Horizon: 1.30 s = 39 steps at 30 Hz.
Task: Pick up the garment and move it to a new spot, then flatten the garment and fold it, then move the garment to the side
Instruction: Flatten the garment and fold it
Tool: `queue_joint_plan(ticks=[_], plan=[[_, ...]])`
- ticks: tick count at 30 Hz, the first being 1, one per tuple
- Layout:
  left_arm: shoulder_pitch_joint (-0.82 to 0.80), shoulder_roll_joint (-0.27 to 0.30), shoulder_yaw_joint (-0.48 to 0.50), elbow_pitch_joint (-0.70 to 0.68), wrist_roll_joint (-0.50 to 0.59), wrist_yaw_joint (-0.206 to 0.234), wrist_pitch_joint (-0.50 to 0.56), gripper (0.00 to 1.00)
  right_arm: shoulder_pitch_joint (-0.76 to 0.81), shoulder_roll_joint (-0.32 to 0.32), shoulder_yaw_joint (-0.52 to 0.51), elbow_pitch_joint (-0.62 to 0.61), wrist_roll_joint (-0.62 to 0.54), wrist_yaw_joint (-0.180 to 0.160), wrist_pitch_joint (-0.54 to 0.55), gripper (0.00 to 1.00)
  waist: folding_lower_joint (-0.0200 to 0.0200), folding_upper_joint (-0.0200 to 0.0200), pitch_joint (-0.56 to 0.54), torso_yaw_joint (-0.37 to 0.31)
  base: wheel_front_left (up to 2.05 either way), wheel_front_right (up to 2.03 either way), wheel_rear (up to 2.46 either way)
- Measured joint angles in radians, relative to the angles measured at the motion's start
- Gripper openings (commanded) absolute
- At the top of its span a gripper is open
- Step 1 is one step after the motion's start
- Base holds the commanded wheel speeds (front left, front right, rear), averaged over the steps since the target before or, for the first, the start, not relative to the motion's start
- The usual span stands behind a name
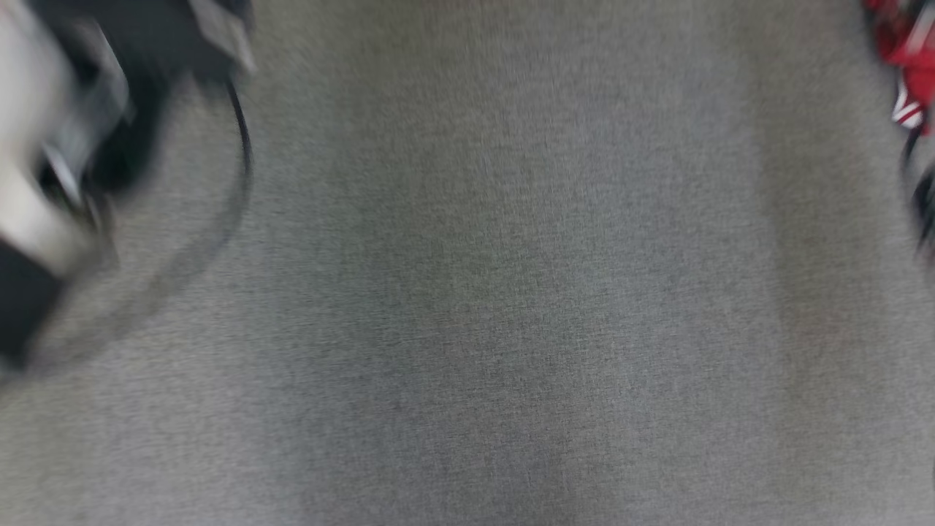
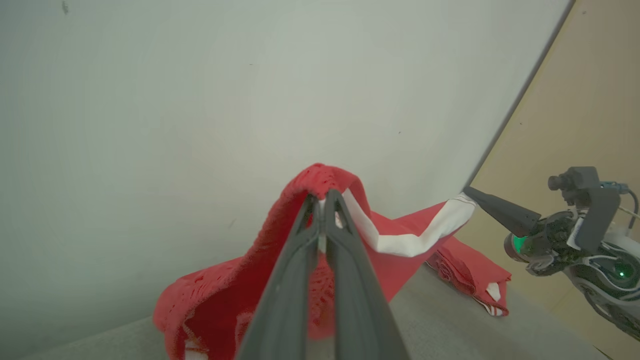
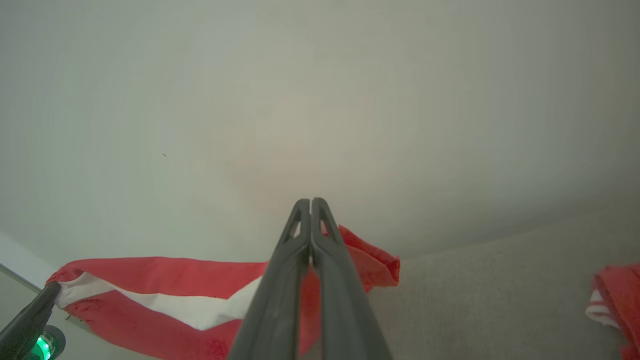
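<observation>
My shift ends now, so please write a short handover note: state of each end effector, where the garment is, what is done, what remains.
Left end effector: shut on the red garment.
Right end effector: shut on its white-banded edge.
Garment: held up, stretched between both over the grey surface; a second red cloth lies on that surface.
Done: pickup.
Left to do: set it down at a new spot, flatten, fold, move aside.
</observation>
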State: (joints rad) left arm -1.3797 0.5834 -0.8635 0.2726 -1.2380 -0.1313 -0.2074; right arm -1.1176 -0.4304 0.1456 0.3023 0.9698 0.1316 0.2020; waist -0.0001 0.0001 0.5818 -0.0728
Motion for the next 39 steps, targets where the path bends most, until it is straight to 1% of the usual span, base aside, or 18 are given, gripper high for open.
queue_joint_plan(ticks=[1,4,5,8,10,11,13,14,15,16,18,21,22,25,27,30,34,39], plan=[[0.054,0.016,-0.016,-0.037,0.008,0.0,-0.008,0.0,0.082,-0.002,-0.009,-0.044,0.019,0.0,-0.001,0.0,0.0,0.0,-0.015,0.003,0.0,0.0,0.0],[0.211,0.044,-0.02,-0.141,0.003,0.011,-0.039,0.0,0.317,-0.017,-0.037,-0.17,0.031,0.0,-0.006,0.0,-0.0002,-0.0003,-0.057,0.012,0.0,0.0,0.0],[0.264,0.048,-0.028,-0.174,0.016,0.03,-0.043,0.0,0.395,-0.024,-0.039,-0.209,0.031,0.0,0.004,0.0,-0.0003,-0.0003,-0.071,0.015,0.0,0.0,0.0],[0.43,0.048,-0.041,-0.251,0.034,0.066,-0.051,0.0,0.609,-0.008,-0.081,-0.289,0.037,-0.002,0.015,0.0,-0.0002,-0.0003,-0.11,0.024,0.0,0.0,0.0],[0.542,0.044,-0.026,-0.282,0.049,0.084,-0.053,0.0,0.723,0.012,-0.111,-0.333,0.032,-0.002,0.021,0.0,-0.0003,-0.0003,-0.136,0.03,0.0,0.0,0.0],[0.594,0.041,-0.01,-0.289,0.075,0.087,-0.054,0.0,0.771,0.023,-0.13,-0.349,0.027,-0.002,0.022,0.0,-0.0003,-0.0004,-0.147,0.032,0.0,0.0,0.0],[0.703,0.016,0.041,-0.288,0.089,0.091,-0.055,0.0,0.864,0.041,-0.159,-0.376,0.018,-0.002,0.033,0.0,-0.0003,-0.0004,-0.171,0.037,0.0,0.0,0.0],[0.756,0.005,0.068,-0.284,0.119,0.095,-0.055,0.0,0.903,0.053,-0.179,-0.385,0.012,-0.002,0.036,0.0,-0.0003,-0.0003,-0.182,0.038,0.0,0.0,0.0],[0.808,-0.007,0.096,-0.279,0.135,0.088,-0.055,0.0,0.943,0.059,-0.189,-0.394,0.006,-0.002,0.046,0.0,-0.0003,-0.0004,-0.194,0.04,0.0,0.0,0.0],[0.9,-0.026,0.119,-0.265,0.173,0.067,-0.055,0.0,1.005,0.076,-0.209,-0.414,-0.009,-0.002,0.061,0.0,-0.0003,-0.0004,-0.217,0.041,0.0,0.0,0.0],[0.974,-0.024,0.125,-0.242,0.232,0.051,-0.055,0.0,1.065,0.082,-0.217,-0.432,-0.027,-0.002,0.086,0.0,-0.0002,-0.0004,-0.239,0.04,0.0,0.0,0.0],[1.072,-0.041,0.19,-0.224,0.274,0.034,-0.055,0.0,1.14,0.105,-0.232,-0.46,-0.032,-0.002,0.119,0.0,-0.0002,-0.0004,-0.272,0.037,0.0,0.0,0.0],[1.102,-0.039,0.202,-0.218,0.309,0.032,-0.055,0.0,1.161,0.118,-0.239,-0.467,-0.031,-0.002,0.127,0.0,-0.0002,-0.0004,-0.283,0.035,0.0,0.0,0.0],[1.197,-0.043,0.257,-0.197,0.352,0.017,-0.055,0.0,1.236,0.136,-0.238,-0.493,-0.035,-0.002,0.175,0.0,-0.0001,-0.0004,-0.317,0.032,0.0,0.0,0.0],[1.248,-0.046,0.295,-0.193,0.372,0.015,-0.055,0.0,1.287,0.157,-0.237,-0.512,-0.039,-0.002,0.2,0.0,-0.0001,-0.0003,-0.341,0.03,0.0,0.0,0.0],[1.313,-0.049,0.33,-0.197,0.411,0.007,-0.055,0.0,1.353,0.197,-0.245,-0.554,-0.05,-0.002,0.222,0.0,-0.0001,-0.0004,-0.376,0.03,0.0,0.0,0.0],[1.377,-0.069,0.379,-0.22,0.44,0.006,-0.055,0.0,1.433,0.267,-0.255,-0.612,-0.056,-0.002,0.255,0.0,-0.0001,-0.0002,-0.415,0.037,0.0,0.0,0.0],[1.443,-0.072,0.391,-0.212,0.492,0.002,-0.055,0.0,1.495,0.324,-0.246,-0.663,-0.066,-0.002,0.307,0.0,-0.0001,-0.0003,-0.448,0.049,0.0,0.0,0.0]])
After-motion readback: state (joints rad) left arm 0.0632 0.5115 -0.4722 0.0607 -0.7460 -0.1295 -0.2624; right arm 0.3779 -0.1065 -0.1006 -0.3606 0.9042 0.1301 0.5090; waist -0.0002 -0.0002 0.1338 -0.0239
